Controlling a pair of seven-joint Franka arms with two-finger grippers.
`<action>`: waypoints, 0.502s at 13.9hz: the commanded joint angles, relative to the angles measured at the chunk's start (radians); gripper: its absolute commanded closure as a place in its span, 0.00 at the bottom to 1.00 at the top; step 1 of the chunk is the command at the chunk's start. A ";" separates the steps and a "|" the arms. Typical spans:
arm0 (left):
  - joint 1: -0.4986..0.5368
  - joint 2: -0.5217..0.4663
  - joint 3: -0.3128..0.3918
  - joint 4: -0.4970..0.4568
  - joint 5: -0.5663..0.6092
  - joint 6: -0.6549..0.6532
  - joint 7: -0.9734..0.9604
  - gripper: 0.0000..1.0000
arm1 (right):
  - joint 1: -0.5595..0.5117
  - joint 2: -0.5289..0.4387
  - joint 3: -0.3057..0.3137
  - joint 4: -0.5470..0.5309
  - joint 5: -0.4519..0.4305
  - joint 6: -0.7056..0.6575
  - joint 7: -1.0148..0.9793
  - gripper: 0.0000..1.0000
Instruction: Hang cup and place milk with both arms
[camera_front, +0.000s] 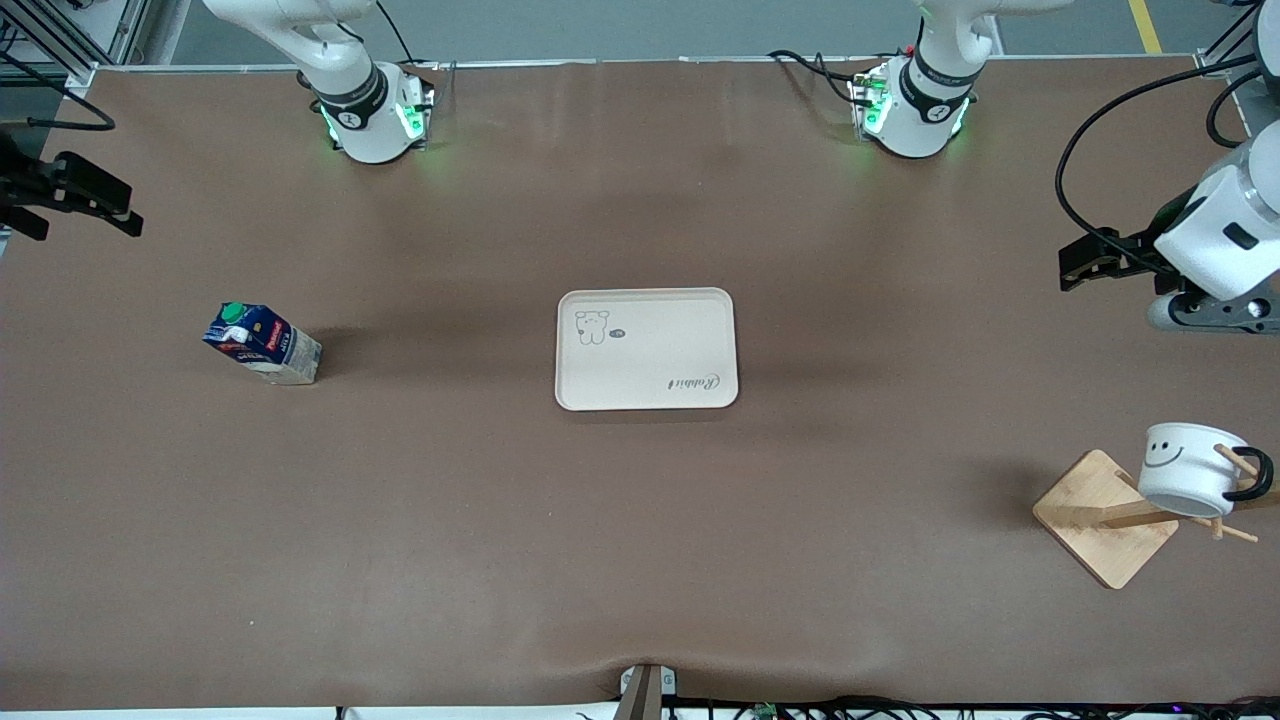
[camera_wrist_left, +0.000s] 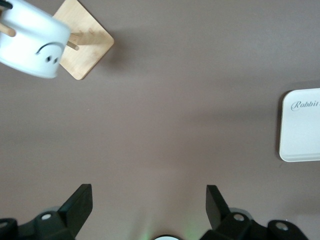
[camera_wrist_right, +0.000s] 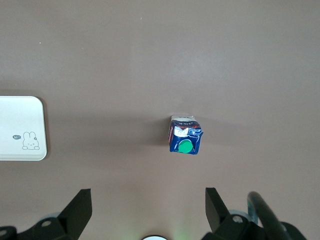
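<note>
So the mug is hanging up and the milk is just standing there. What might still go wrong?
The milk stands apart from the tray, toward the right arm's end of the table. It looks tall and narrow, so the open right hand might tip it over if it closes off-centre.

The cup hangs by its handle on a peg of the wooden rack. The open left hand is up in the air near it; a careless move could knock it off.

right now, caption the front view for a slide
Mug hung on wooden rack, milk carton standing apart from empty tray, both open pincers, left and right, raised at table ends.
</note>
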 joint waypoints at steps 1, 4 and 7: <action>-0.058 -0.060 0.043 -0.073 -0.012 0.034 -0.016 0.00 | -0.009 -0.009 -0.008 0.002 -0.009 -0.010 -0.003 0.00; -0.059 -0.070 0.046 -0.072 -0.008 0.038 -0.032 0.00 | -0.009 -0.008 -0.011 0.002 -0.009 -0.012 -0.003 0.00; -0.059 -0.106 0.046 -0.082 -0.002 0.037 -0.047 0.00 | -0.013 -0.006 -0.011 0.002 -0.011 -0.007 -0.003 0.00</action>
